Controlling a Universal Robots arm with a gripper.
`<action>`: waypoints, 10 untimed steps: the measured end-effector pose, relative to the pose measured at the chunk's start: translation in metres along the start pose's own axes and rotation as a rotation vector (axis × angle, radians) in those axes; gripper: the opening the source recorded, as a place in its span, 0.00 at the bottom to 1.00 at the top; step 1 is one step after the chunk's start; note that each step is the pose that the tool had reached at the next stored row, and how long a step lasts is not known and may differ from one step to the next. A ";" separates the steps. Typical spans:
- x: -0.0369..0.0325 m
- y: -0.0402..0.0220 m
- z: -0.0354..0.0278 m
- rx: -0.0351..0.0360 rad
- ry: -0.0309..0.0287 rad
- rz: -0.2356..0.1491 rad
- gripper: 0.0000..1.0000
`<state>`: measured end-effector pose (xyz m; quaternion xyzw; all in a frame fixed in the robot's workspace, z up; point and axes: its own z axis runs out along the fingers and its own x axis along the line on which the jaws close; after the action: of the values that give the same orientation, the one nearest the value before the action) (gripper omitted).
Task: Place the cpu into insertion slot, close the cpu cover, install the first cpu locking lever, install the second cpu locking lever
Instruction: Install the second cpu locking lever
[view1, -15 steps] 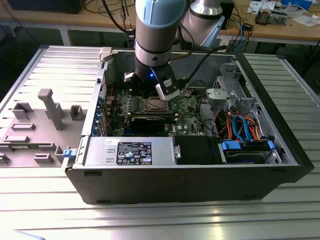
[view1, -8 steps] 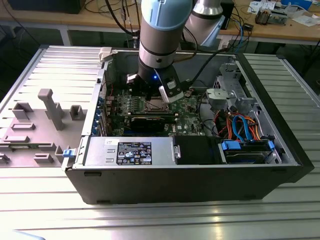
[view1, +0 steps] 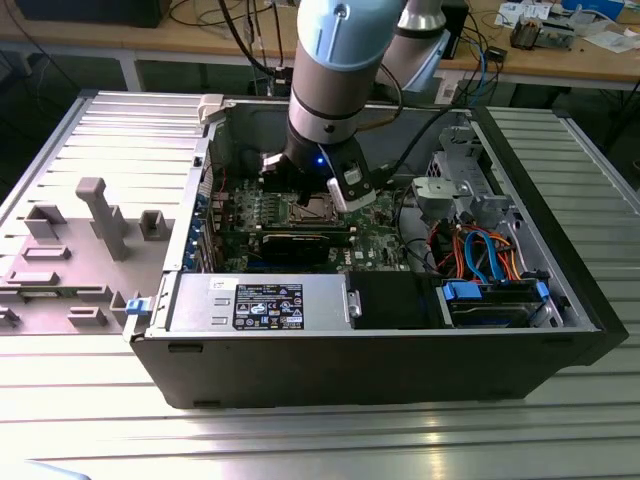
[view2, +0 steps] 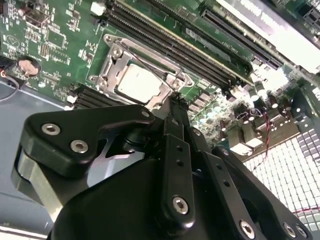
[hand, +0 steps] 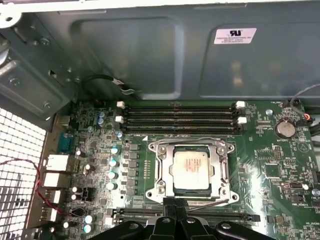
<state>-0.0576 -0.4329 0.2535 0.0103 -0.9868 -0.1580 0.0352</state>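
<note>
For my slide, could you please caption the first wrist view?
The cpu seated in the insertion slot, cpu cover down, pincer at the socket's edge.

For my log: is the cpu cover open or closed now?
Closed. In both wrist views the cpu cover lies flat on the insertion slot, framing the cpu in its window. The pincer is beside it.

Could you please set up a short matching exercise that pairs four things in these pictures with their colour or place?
Things:
1. cpu
2. cpu cover
3. claw
4. coin battery

Descriptions:
A. black, by the edge of the socket
B. silver frame lying closed around the chip
C. round, on the green board beside the memory slots
D. silver-grey square seated in the insertion slot

Pairs: 1-D, 2-B, 3-A, 4-C
</note>
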 end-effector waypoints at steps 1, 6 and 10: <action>-0.0004 -0.0022 0.0012 0.0001 0.0007 0.001 0.11; -0.0006 -0.0097 0.0052 -0.0005 0.0124 0.005 0.11; -0.0009 -0.0127 0.0100 -0.0006 0.0203 0.008 0.11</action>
<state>-0.0573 -0.4418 0.2400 0.0077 -0.9863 -0.1580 0.0459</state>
